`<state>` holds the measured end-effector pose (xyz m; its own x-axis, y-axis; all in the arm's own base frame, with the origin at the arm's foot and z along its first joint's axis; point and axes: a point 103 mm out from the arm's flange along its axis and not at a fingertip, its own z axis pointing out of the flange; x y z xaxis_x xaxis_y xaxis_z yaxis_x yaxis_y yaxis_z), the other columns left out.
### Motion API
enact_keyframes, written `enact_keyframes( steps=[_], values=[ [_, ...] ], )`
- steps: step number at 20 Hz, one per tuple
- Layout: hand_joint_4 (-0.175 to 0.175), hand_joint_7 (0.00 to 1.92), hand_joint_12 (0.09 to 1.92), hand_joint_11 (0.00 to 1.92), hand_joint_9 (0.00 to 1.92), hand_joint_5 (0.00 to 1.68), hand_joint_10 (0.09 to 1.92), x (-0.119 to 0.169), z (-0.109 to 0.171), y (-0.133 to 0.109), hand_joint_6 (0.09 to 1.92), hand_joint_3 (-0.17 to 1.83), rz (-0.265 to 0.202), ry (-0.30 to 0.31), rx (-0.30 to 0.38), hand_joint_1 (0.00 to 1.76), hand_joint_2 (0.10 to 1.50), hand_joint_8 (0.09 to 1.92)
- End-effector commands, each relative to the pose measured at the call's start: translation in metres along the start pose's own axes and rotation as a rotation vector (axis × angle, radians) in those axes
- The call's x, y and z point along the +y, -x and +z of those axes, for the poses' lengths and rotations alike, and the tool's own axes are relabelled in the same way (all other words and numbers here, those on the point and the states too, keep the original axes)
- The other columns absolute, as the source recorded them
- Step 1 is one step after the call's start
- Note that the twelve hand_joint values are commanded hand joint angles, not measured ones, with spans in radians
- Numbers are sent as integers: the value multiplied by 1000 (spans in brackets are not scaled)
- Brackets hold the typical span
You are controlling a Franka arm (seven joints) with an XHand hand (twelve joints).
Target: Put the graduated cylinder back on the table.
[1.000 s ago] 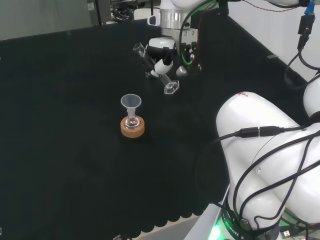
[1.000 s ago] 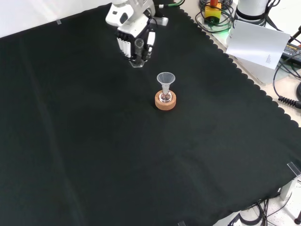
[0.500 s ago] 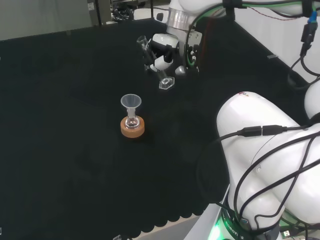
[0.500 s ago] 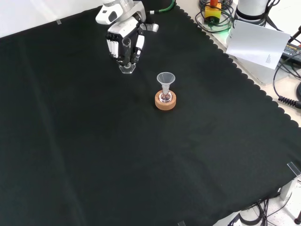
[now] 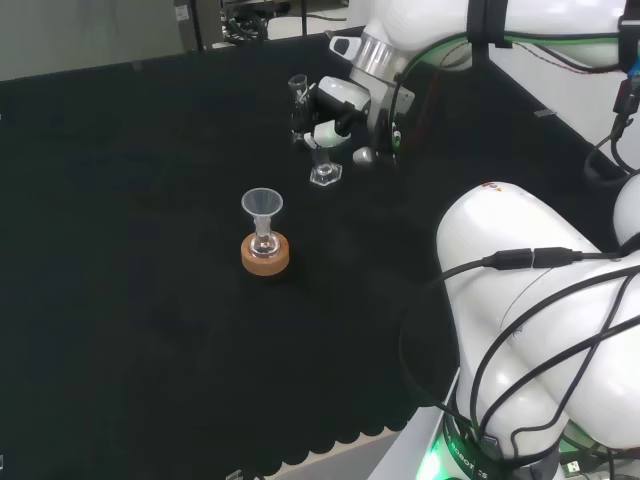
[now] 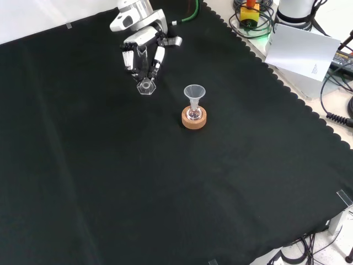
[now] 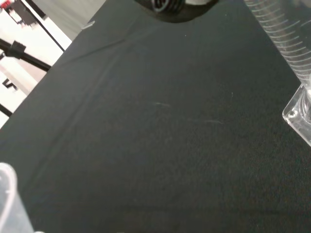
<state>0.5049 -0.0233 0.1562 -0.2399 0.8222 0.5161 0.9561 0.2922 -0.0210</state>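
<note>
The hand (image 5: 335,108) had its fingers curled round the graduated cylinder (image 5: 311,140) (upright, its base in the air above the black cloth (image 5: 150,300)).

No words or numbers can be read. The measuring cylinder (image 7: 284,36) bears a ladder of fine scale lines up its clear wall in the wrist view, with no figures legible beside them. The white sheet (image 6: 300,49) at the front view's right carries a small mark, too small to read.
</note>
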Motion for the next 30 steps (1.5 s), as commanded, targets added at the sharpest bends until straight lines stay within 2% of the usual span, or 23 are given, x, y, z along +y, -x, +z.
enact_keyframes(
  steps=[1, 7, 13, 21, 30],
  values=[
    [-175, 1065, 804, 1217, 1520, 1021, 87, 11, 9, 9, 928, 2, -4, 42, 40, 1273, 1086, 908],
    [-175, 1061, 805, 1211, 1510, 1018, 87, 23, 18, 13, 932, 2, -50, 77, 70, 1272, 1088, 913],
    [-175, 1054, 806, 1195, 1501, 1012, 87, 34, 29, 18, 942, 2, -67, 78, 123, 1271, 1090, 922],
    [-175, 1048, 814, 1187, 1497, 1007, 87, 46, 44, 22, 951, 2, -57, 83, 182, 1270, 1093, 932],
    [-175, 1043, 821, 1182, 1492, 1002, 87, 50, 51, 28, 958, 2, -54, 84, 189, 1269, 1095, 940]
  ],
)
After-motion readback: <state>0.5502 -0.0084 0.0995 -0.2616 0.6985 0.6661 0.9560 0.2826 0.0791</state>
